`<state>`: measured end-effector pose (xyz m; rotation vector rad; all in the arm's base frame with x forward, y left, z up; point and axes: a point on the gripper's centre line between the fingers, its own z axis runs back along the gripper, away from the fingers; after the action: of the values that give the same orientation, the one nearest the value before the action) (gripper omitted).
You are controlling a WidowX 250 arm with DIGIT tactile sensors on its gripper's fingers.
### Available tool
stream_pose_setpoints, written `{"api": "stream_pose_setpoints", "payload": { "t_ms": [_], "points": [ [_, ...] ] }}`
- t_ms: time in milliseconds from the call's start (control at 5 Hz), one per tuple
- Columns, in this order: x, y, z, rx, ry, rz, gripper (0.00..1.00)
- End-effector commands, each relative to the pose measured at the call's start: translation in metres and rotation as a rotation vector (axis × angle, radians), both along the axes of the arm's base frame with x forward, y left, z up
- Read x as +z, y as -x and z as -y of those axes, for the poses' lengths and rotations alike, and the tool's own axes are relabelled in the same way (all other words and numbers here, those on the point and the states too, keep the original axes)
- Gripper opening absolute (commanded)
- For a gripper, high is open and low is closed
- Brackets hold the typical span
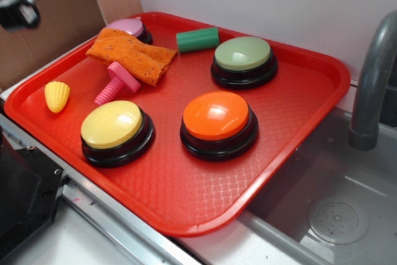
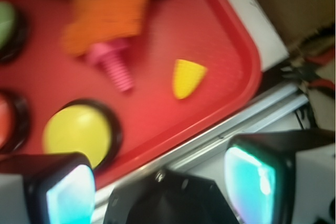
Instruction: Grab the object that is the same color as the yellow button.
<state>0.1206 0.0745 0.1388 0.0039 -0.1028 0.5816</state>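
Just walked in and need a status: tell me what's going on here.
The robot's gripper is open and holds nothing, up above the near-left edge of the red tray. The yellow toy corn, matching the yellow button, lies untouched near the tray's left edge, beside a pink screw.

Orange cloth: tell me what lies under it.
The orange cloth covers the edge of the pink button and touches the pink screw's head. Anything else beneath is hidden; red tray surrounds it.

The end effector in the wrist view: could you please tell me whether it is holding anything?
Nothing is held: the end effector is open and empty, above the red tray's edge.
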Motion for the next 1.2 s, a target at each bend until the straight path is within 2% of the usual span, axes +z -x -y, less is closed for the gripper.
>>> {"api": "stream_pose_setpoints", "payload": {
  "t_ms": [0,200,400,600,800,1000],
  "points": [
    [-0.057,-0.016,-0.040,0.192,-0.111,0.049,1.00],
    [-0.084,-0.022,-0.047,0.247,-0.146,0.055,1.00],
    [-0.102,-0.023,-0.051,0.251,-0.120,0.042,1.00],
    [-0.117,-0.027,-0.055,0.233,-0.101,0.059,1.00],
    [-0.124,-0.030,-0.054,0.224,-0.096,0.069,0.05],
    [-0.121,-0.031,-0.051,0.196,-0.090,0.058,0.00]
  ]
}}
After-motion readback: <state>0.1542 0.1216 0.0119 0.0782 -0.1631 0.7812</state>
